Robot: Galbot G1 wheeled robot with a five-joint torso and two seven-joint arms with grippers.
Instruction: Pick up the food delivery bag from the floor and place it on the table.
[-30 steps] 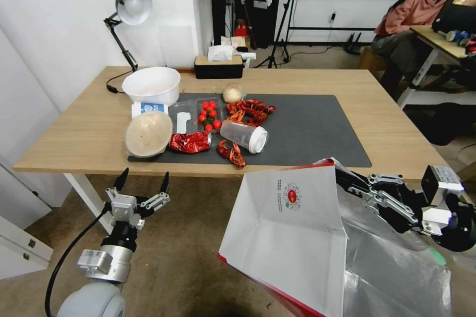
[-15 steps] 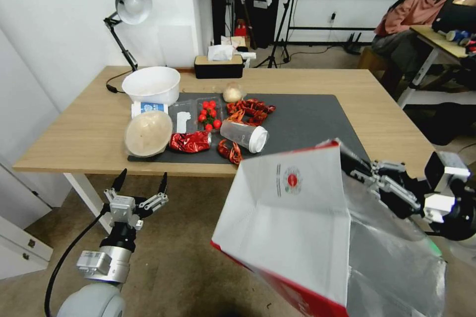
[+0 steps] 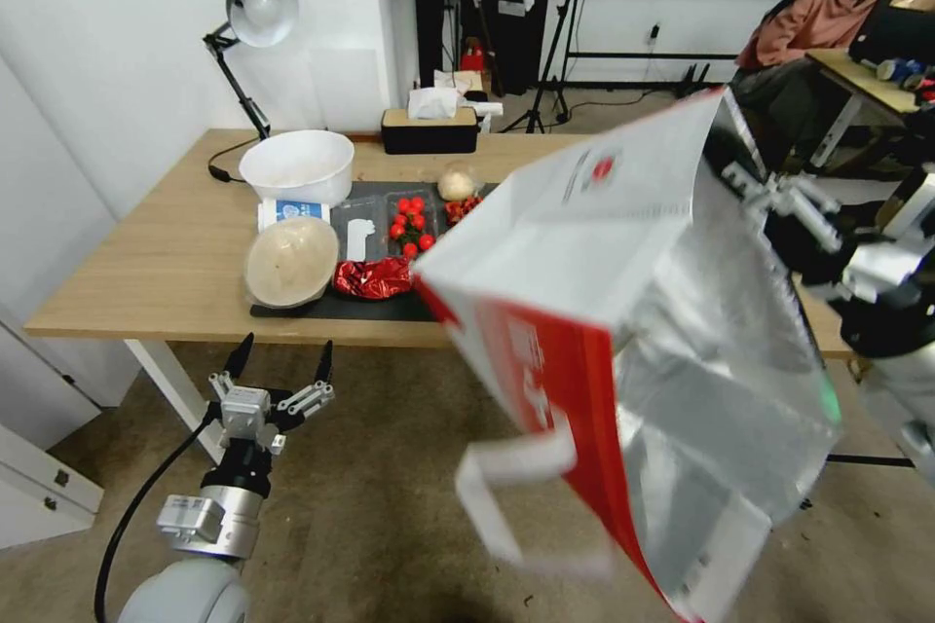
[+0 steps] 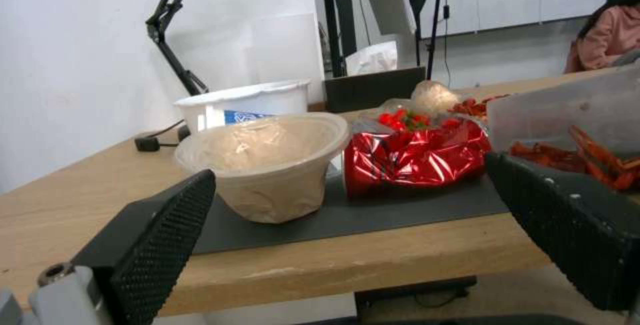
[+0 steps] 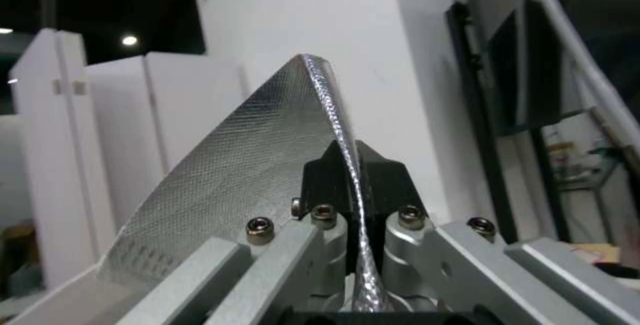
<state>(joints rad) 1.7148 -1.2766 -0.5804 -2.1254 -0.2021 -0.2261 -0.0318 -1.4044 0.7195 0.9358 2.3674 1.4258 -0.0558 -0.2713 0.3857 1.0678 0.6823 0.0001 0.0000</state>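
The food delivery bag hangs in the air, tilted, in front of the right half of the table. Its white face, red side panel, silver foil lining and a dangling white loop handle all show. My right gripper is shut on the bag's top rim at the upper right. In the right wrist view the right gripper has the foil rim pinched between its black fingers. My left gripper stays open and holds nothing, at about table-top height just before the table's front edge.
On the dark grey mat lie a covered bowl, a tray of cherry tomatoes and a red foil packet. A desk lamp and a tissue box stand at the back.
My right gripper has risen and carried the bag up from below table height; the bag now swings tilted in front of the table's right half. The left arm has not moved.
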